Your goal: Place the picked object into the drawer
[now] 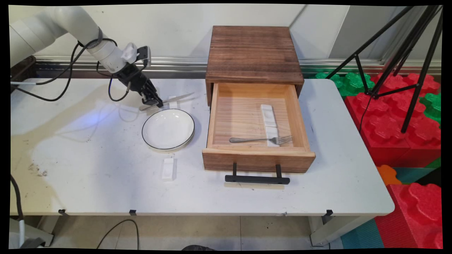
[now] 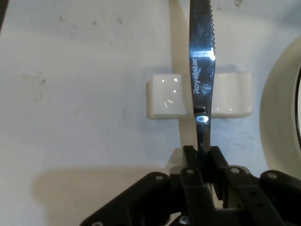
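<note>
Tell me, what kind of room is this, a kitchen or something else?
Probably a robotics lab or test room, not a kitchen. A robot arm's gripper holds a knife over a plain white table, a black tripod stands nearby, and red and green foam blocks pad the floor.

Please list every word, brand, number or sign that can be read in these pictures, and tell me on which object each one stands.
"Royalstar": on the blade of the shiny steel serrated knife, lettered along its length, held in the black two-finger claw.
No other text is readable: the white round plate, brown wooden drawer box and steel fork show none.
</note>
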`<action>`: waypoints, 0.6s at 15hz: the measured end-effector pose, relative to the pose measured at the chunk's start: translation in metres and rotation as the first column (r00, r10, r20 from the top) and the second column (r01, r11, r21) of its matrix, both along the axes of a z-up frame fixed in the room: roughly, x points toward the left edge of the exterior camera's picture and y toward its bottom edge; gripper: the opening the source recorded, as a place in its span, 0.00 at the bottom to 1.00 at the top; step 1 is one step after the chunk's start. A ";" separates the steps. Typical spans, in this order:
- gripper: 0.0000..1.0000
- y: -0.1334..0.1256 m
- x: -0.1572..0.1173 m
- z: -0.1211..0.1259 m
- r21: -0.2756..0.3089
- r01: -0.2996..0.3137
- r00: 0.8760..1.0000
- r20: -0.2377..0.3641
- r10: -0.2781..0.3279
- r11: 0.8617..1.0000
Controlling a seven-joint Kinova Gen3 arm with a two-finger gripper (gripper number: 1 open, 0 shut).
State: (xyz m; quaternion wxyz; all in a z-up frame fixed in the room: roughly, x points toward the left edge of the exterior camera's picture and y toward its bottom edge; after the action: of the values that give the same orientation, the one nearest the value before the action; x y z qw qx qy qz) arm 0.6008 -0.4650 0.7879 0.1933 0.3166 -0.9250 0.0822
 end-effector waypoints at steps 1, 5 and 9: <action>0.00 0.000 0.000 0.002 -0.006 -0.009 1.000 -0.005 0.009 1.000; 0.00 0.005 0.005 0.017 -0.028 -0.069 0.997 -0.030 0.069 0.997; 0.00 0.010 0.009 0.034 -0.044 -0.130 0.990 -0.057 0.127 0.991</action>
State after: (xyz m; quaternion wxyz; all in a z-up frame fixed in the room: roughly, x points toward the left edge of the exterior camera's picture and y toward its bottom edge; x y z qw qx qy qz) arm 0.6103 -0.4555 0.8215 0.2199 0.3729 -0.8949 0.1081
